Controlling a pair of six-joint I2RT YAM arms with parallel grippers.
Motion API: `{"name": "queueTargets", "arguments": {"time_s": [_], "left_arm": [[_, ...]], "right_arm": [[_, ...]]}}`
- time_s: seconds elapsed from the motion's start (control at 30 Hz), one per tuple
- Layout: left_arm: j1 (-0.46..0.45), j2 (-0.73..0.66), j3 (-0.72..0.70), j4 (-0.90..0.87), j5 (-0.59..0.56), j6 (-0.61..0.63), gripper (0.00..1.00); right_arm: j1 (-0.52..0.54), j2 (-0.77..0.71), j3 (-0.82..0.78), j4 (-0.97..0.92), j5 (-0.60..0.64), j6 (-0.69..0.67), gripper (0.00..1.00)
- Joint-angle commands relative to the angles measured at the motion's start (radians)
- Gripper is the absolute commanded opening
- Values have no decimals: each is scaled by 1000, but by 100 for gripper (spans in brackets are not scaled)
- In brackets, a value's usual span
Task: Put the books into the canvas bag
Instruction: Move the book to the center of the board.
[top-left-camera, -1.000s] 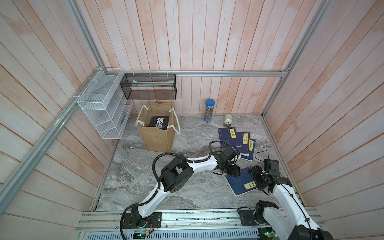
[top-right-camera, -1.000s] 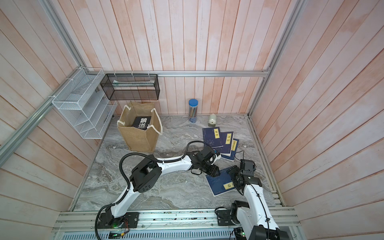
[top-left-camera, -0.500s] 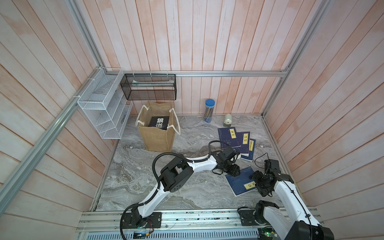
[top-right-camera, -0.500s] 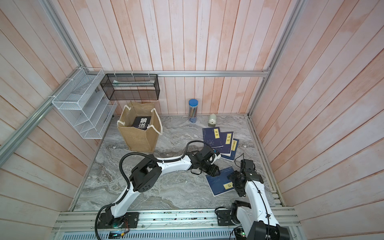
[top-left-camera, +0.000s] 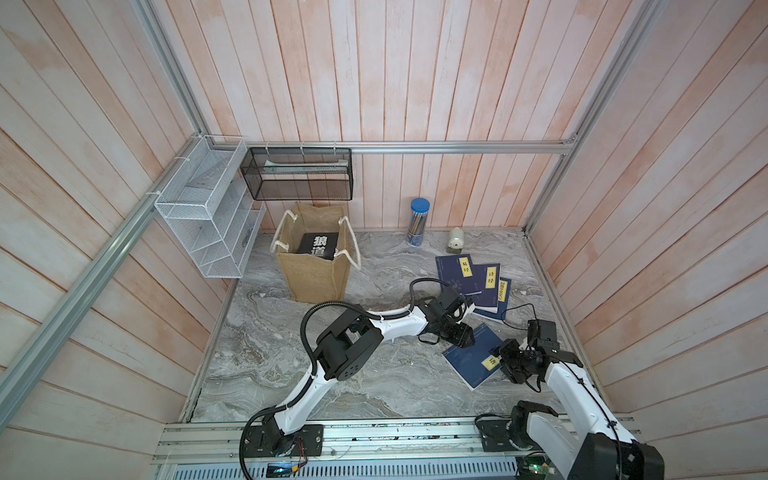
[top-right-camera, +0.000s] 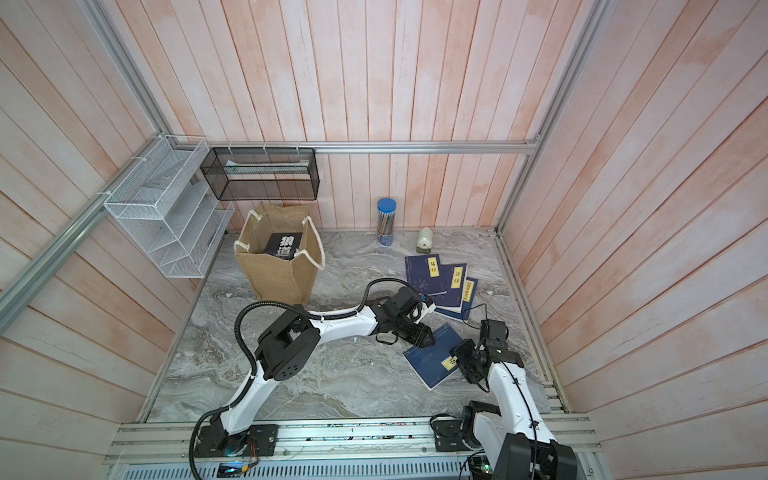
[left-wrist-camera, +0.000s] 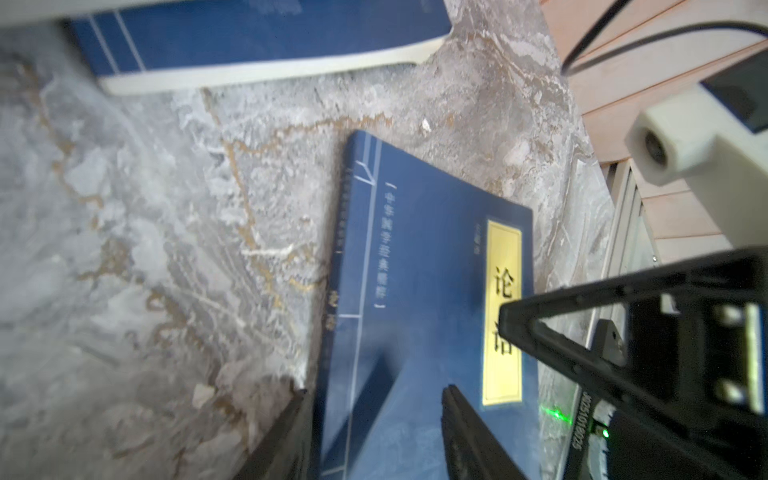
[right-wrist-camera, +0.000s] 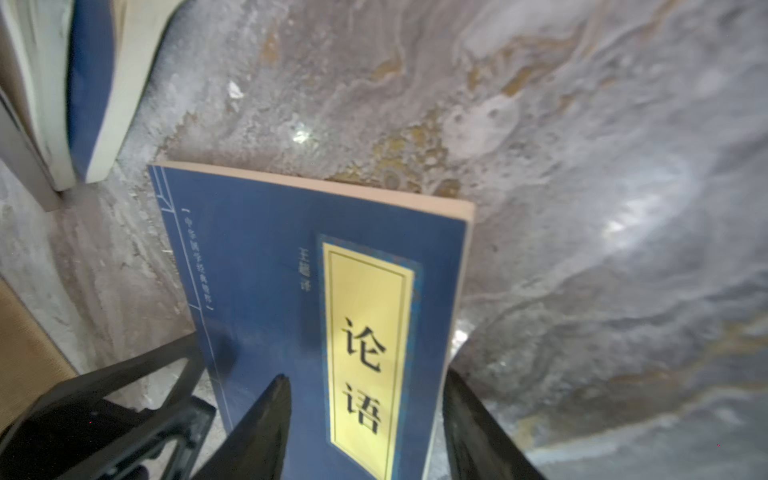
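Lifting the flat navy book off the worktop with both arms

One navy book with a yellow label is seen lying flat on the marble worktop, near its right edge toward the front. It is kept apart from three similar books, which are fanned out farther back along the same edge. The left gripper is set at the book's spine edge, and the right gripper at its label end. In the wrist views each pair of fingers is shown spread, with one finger over the cover and its partner just off an edge. Nothing is seen pinched, though whether a tip already presses on the cover cannot be told.

A thin book lying flat on stone is judged hard to grasp from above. The spine side should be braced by the left fingers so that sliding is stopped. The page edge can then be levered up and clamped across its thickness, well in from the corner, so that drooping is limited. Once raised, the book should be turned on edge and lowered through the open mouth of the bag, which stands near the back left corner with a black book already leaning inside.
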Motion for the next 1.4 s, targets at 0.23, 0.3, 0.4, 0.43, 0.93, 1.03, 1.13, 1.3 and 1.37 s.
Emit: {"name": "queueTargets", "arguments": {"time_s": [0.23, 0.3, 0.4, 0.43, 0.93, 1.03, 1.13, 1.3, 1.37], "left_arm": [[109, -247, -358, 165, 139, -175, 53], [131, -287, -420, 206, 139, -209, 52], [161, -335, -489, 244, 139, -247, 51], [170, -351, -512, 256, 139, -258, 51], [203, -524, -792, 321, -37, -362, 48], [203, -518, -815, 356, -23, -391, 48], [203, -513, -828, 396, -5, -428, 48], [203, -519, -826, 462, 35, -483, 44], [203, -538, -824, 471, 39, -494, 41]], "right_arm": [[308, 145, 32, 168, 4, 61, 49], [396, 191, 47, 221, 16, 116, 47], [492, 253, 75, 288, 18, 167, 43], [515, 270, 88, 303, 19, 173, 42], [641, 399, 103, 396, 27, 138, 17], [659, 405, 76, 419, 25, 143, 13], [676, 409, 49, 448, 23, 153, 7], [692, 419, 41, 473, 24, 149, 4], [696, 424, 48, 470, 30, 137, 3]]}}
